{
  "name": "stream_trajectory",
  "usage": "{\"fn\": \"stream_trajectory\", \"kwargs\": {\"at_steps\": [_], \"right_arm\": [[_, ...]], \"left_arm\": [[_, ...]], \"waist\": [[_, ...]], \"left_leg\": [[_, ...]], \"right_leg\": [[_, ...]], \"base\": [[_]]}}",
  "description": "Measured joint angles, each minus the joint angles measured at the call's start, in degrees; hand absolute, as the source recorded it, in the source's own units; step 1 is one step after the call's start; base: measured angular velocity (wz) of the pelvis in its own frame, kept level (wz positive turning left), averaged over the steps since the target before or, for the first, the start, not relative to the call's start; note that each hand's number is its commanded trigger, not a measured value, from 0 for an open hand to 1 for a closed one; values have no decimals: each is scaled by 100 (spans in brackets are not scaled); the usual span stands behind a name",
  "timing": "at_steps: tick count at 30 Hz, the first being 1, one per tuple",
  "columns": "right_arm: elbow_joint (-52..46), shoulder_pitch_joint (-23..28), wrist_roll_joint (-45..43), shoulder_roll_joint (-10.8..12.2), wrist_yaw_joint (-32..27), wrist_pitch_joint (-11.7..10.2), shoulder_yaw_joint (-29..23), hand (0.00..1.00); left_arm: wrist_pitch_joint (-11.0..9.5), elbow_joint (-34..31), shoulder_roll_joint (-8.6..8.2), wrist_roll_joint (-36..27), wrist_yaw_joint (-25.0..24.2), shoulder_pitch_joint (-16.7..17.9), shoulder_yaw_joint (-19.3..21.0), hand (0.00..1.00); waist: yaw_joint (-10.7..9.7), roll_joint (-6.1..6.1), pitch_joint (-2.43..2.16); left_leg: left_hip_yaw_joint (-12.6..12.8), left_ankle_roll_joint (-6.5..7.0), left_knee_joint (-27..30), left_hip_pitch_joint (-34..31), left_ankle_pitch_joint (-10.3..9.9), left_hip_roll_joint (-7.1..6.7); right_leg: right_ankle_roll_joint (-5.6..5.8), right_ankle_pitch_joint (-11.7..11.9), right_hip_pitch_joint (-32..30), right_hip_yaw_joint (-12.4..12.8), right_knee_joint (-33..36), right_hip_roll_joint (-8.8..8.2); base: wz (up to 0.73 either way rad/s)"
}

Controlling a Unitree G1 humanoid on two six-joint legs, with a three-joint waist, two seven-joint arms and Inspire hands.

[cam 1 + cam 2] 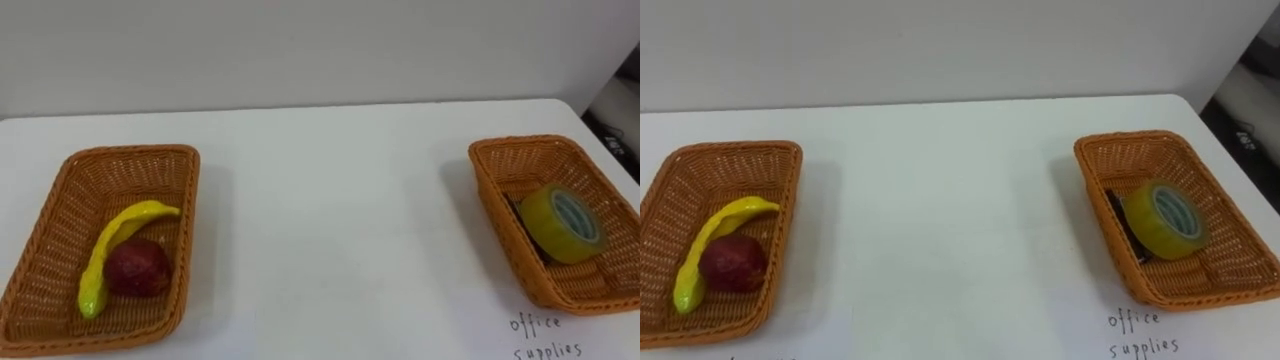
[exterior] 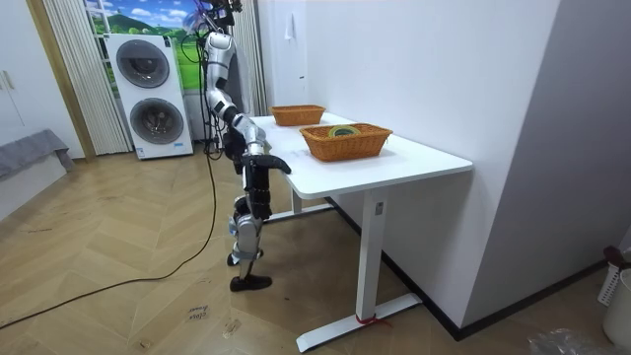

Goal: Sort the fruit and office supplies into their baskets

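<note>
Counter (image 1: 330, 200), white, set against a pale wall (image 1: 300, 50); the robot stands at its long edge, facing it.

Item 1: fruit basket (image 1: 130, 152), wicker, at the robot's left. It holds a banana (image 1: 120, 235), yellow, long and curved, lying lengthwise. A red fruit (image 1: 137, 267), round with dull, dark skin, touches the banana's inner curve (an apple, at a guess).

Item 2: office basket (image 1: 520, 141), wicker, at the robot's right, well apart from the first. It holds a tape roll (image 1: 565, 222), yellow-green, leaning tilted against the wall, with a dark flat item (image 1: 1122, 215) partly under it, too hidden to name. A handwritten label (image 1: 540, 335) sits on the counter just before this basket.

Item 3: right hand (image 2: 279, 165), low before the hip and below the counter top, touching nothing. It is wide open.

Status: you should judge the sort as done or nearly so, since every piece seen lies in its own basket. Your next move calls only for a check that nothing waits beyond the counter's near edge, with both arms kept clear.
</note>
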Motion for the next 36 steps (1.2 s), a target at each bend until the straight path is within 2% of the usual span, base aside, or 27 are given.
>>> {"fn": "stream_trajectory", "kwargs": {"at_steps": [4,8,11,18,21,22,24,25,26,27,30,32,34,35,36], "right_arm": [[-161,29,231,19,29,-38,332,0],[-456,209,470,26,12,-326,836,0],[-551,240,560,30,11,-451,1099,0],[-721,249,561,-15,9,-584,1485,0],[-862,344,541,-23,9,-623,1528,0],[-985,369,495,-30,-16,-598,1444,0],[-1135,381,301,-20,-52,-406,1252,0],[-1282,389,158,-14,-119,-238,1044,0],[-1459,422,-26,-20,-244,-51,765,0],[-1530,438,-150,-21,-311,11,605,0],[-1757,487,-728,-101,-859,215,-204,0],[-1756,509,-1065,-181,-1254,255,-964,0],[-1768,571,-1222,-376,-1513,254,-1414,0],[-1744,634,-1328,-519,-1625,223,-1658,0],[-1720,640,-1383,-582,-1666,204,-1752,0]], "left_arm": [[20,12,69,17,16,33,-130,0],[23,14,130,6,10,-90,-520,0],[22,63,155,-2,-3,-216,-721,0],[-14,198,228,-190,-99,-328,-981,0],[-20,220,231,-170,-99,-320,-1009,0],[-29,210,216,-147,-100,-272,-986,0],[-40,194,207,-128,-110,-160,-920,0],[-54,187,200,-151,-115,-45,-851,0],[-76,178,167,-168,-129,95,-672,0],[-76,167,167,-158,-130,150,-623,0],[-93,57,89,-135,-106,420,-429,0],[-171,57,58,-115,-109,581,-59,0],[-262,62,52,-117,-124,679,167,0],[-280,64,50,-120,-138,688,247,0],[-283,64,49,-121,-157,685,301,0]], "waist": [[52,-65,12],[132,-73,16],[152,-77,17],[145,-63,16],[80,-31,10],[-6,-3,12],[-210,67,16],[-365,113,12],[-509,89,13],[-575,143,18],[-912,79,17],[-1134,-75,27],[-1256,-195,35],[-1271,-241,55],[-1276,-297,53]], "left_leg": [[31,-13,78,-97,-24,25],[97,-18,101,-128,-27,49],[181,-44,117,-130,-42,97],[293,-104,194,-172,-87,185],[294,-111,203,-172,-89,197],[293,-110,204,-171,-89,195],[281,-107,196,-179,-88,187],[274,-103,176,-169,-84,176],[273,-101,151,-149,-82,166],[268,-101,148,-149,-81,151],[250,-83,76,-112,-37,68],[230,-91,-11,-37,0,41],[233,-95,-16,-63,3,43],[253,-96,-22,-84,3,44],[265,-96,-24,-90,3,44]], "right_leg": [[-45,27,-90,28,8,14],[-64,43,-120,38,12,21],[-91,61,-143,59,12,33],[-127,83,-214,100,33,106],[-132,86,-213,14,33,106],[-132,86,-211,12,33,102],[-132,86,-211,-2,26,97],[-131,85,-202,-10,4,97],[-125,79,-187,1,-11,97],[-124,72,-184,-1,-11,99],[-108,24,-203,12,-7,96],[-109,-41,-203,12,-15,83],[-107,-59,-240,24,-10,88],[-107,-59,-277,76,-9,98],[-107,-59,-295,107,-2,101]], "base": [[-10],[-3],[-11],[-10],[1],[3],[6],[4],[0],[4],[6],[5],[-4],[-11],[-14]]}}
